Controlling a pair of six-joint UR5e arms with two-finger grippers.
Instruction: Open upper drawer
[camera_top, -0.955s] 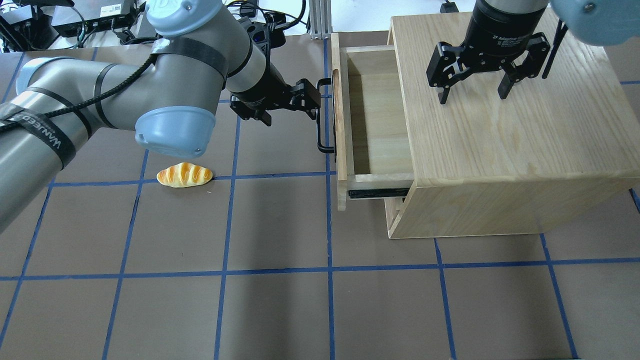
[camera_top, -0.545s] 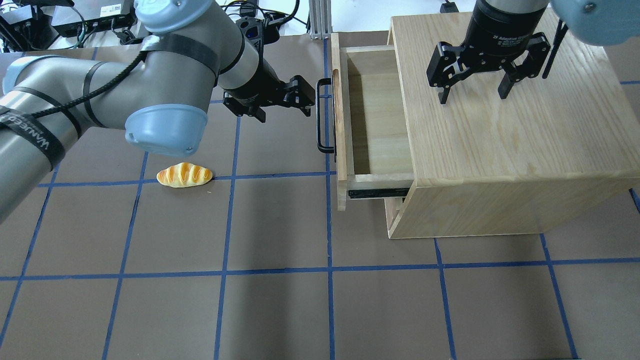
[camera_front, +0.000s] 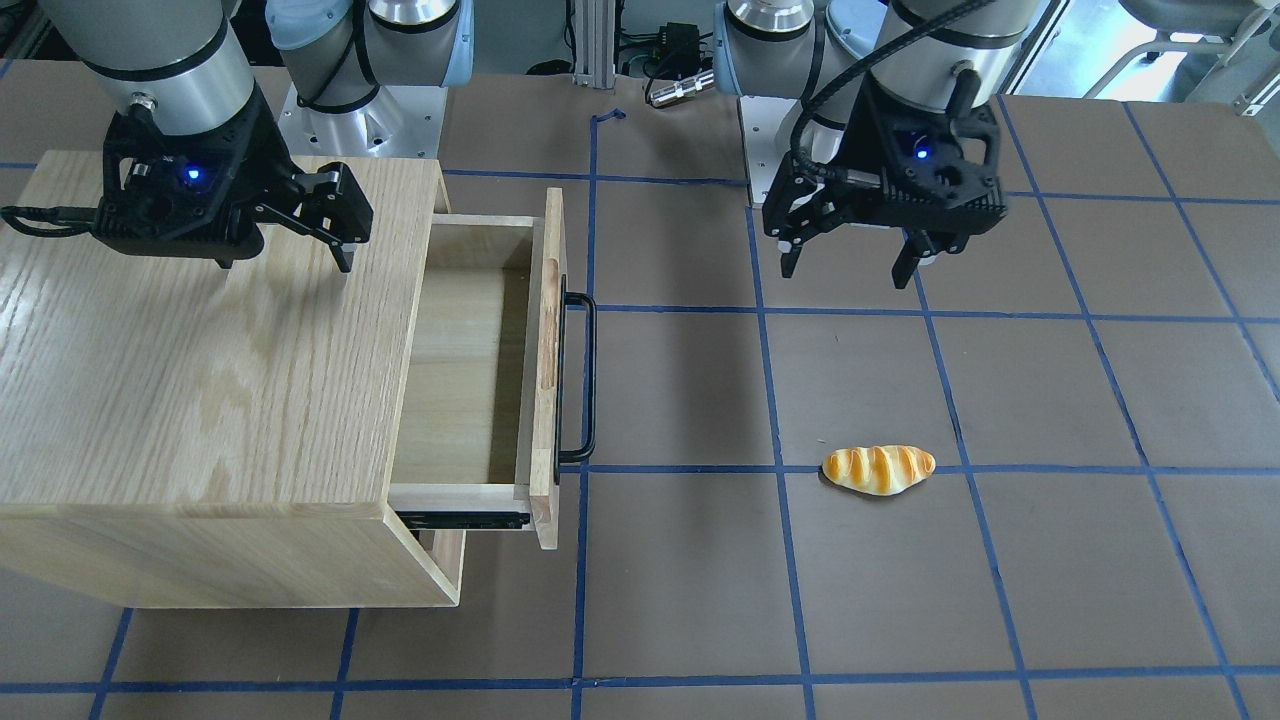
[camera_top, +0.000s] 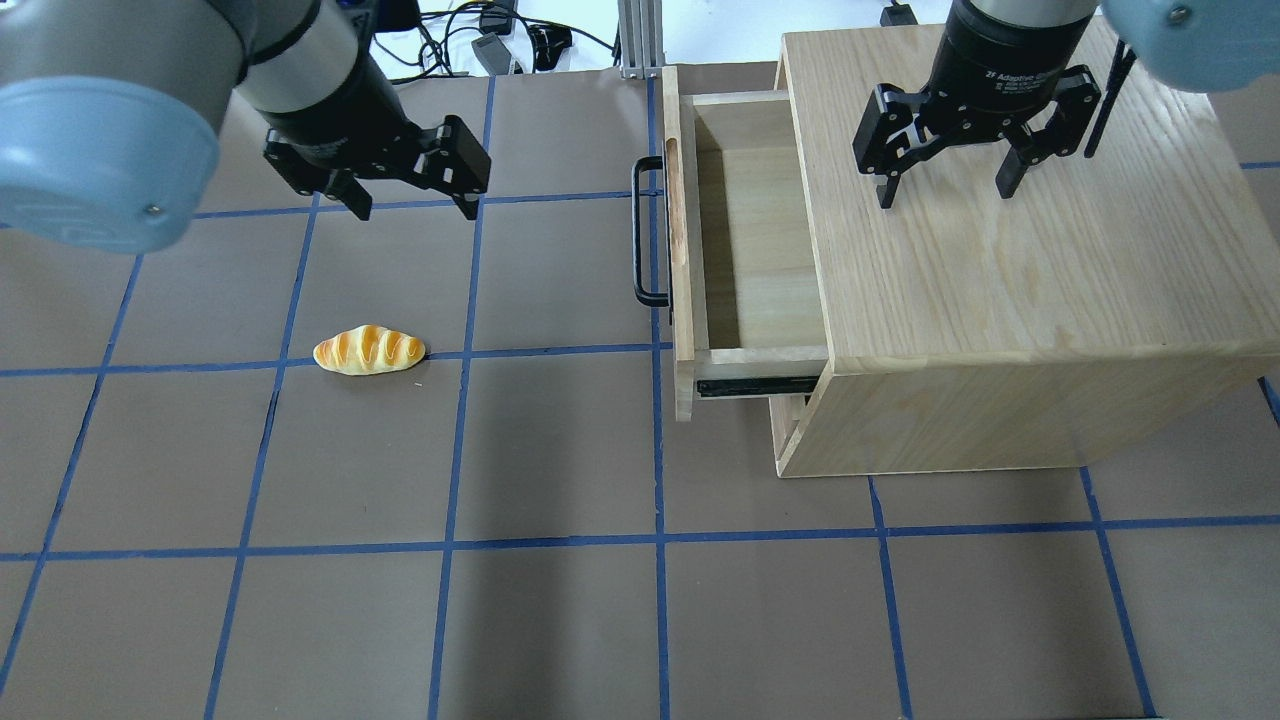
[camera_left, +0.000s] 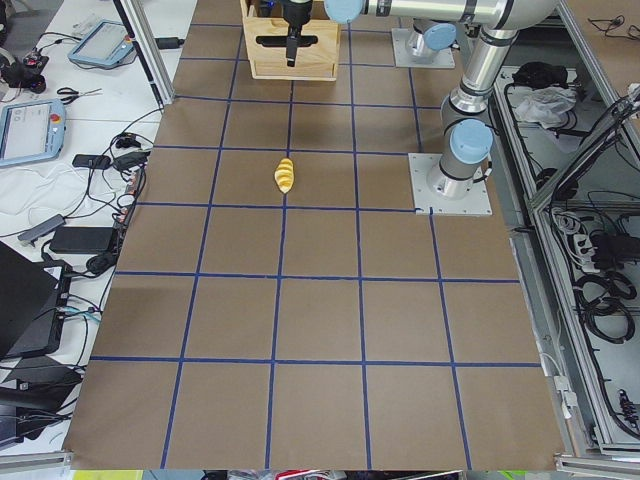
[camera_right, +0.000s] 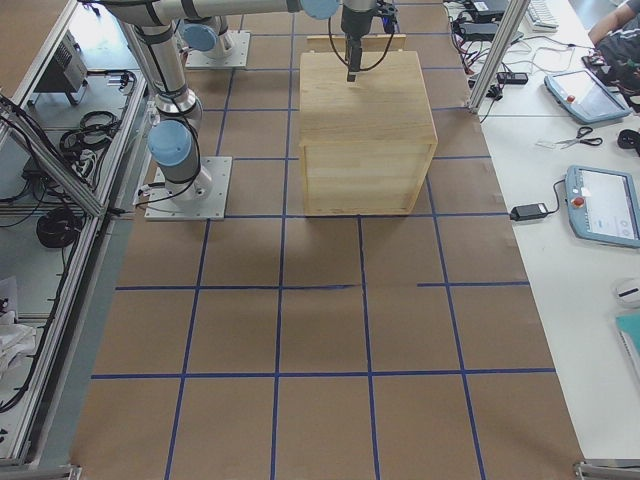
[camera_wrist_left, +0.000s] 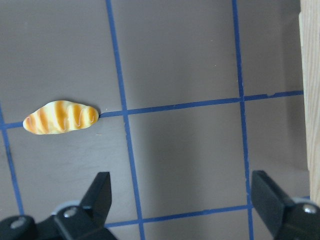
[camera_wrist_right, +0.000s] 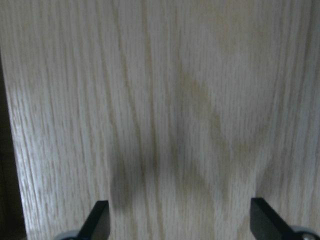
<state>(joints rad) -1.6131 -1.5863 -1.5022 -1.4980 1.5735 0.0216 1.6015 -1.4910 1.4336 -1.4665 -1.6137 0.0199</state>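
Observation:
The upper drawer (camera_top: 745, 235) (camera_front: 470, 350) stands pulled out of the oak cabinet (camera_top: 1010, 260) (camera_front: 190, 370), its pale inside showing and empty. Its black bar handle (camera_top: 640, 232) (camera_front: 583, 375) is free. My left gripper (camera_top: 412, 205) (camera_front: 848, 262) is open and empty, above the table well away from the handle; its fingers (camera_wrist_left: 97, 195) show in the left wrist view. My right gripper (camera_top: 945, 190) (camera_front: 285, 262) is open and empty, hovering over the cabinet top, whose wood (camera_wrist_right: 160, 115) fills the right wrist view.
A toy bread roll (camera_top: 369, 350) (camera_front: 878, 469) (camera_wrist_left: 61, 117) (camera_left: 285, 175) lies on the brown mat with blue tape lines, between my left gripper and the table's front. The cabinet (camera_right: 365, 120) stands on the robot's right half. Monitors and cables lie beyond the table's ends.
My left gripper has drawn back from the drawer handle, moving left and away from it and turning to point downward. The drawer, the right gripper and the bread roll have not moved.

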